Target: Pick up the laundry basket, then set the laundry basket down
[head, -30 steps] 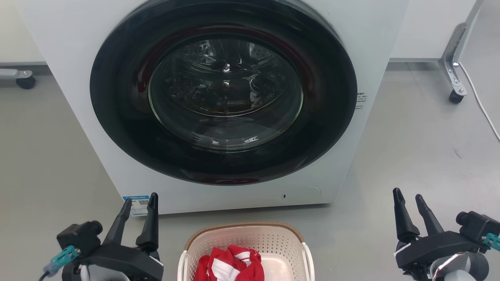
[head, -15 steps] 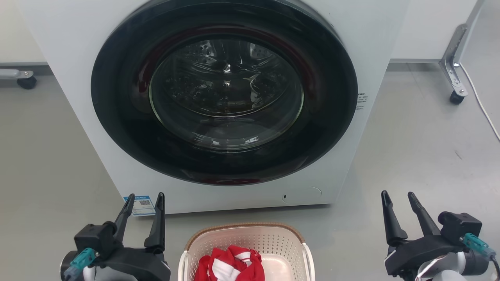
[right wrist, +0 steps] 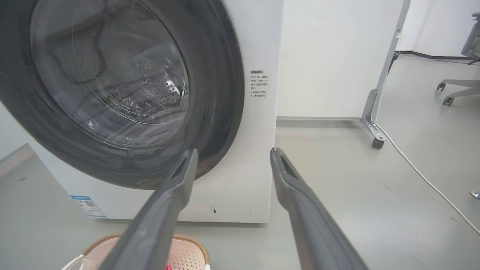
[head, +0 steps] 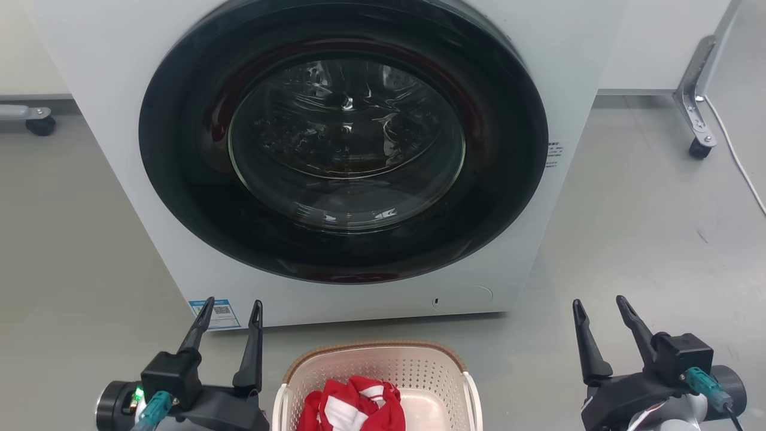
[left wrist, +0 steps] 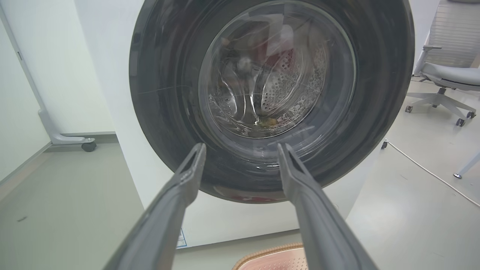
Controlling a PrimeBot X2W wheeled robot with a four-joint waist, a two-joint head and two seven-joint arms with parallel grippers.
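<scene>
The laundry basket (head: 419,371) stands on the floor at the bottom centre of the head view, cream-white and perforated with a brown rim, cut off by the frame edge. A red and white cloth (head: 353,404) lies inside it. My left gripper (head: 232,308) is open to the basket's left, fingers pointing at the washing machine. My right gripper (head: 598,306) is open well to the basket's right. Neither touches the basket. The basket rim (left wrist: 270,255) peeks in at the bottom of the left wrist view, between my left gripper's (left wrist: 242,148) fingers. Its rim (right wrist: 191,242) shows low in the right wrist view, left of my right gripper (right wrist: 232,153).
A white front-loading washing machine (head: 108,90) with a shut round door (head: 344,143) stands just behind the basket. A castered frame leg (head: 694,102) and a white cable (head: 739,161) sit at the far right. An office chair (left wrist: 446,78) stands further right. Grey floor lies on both sides.
Both grippers have moved inward toward the basket and a little lower in the head view, their wrists rotating. The basket and washing machine have not moved.
</scene>
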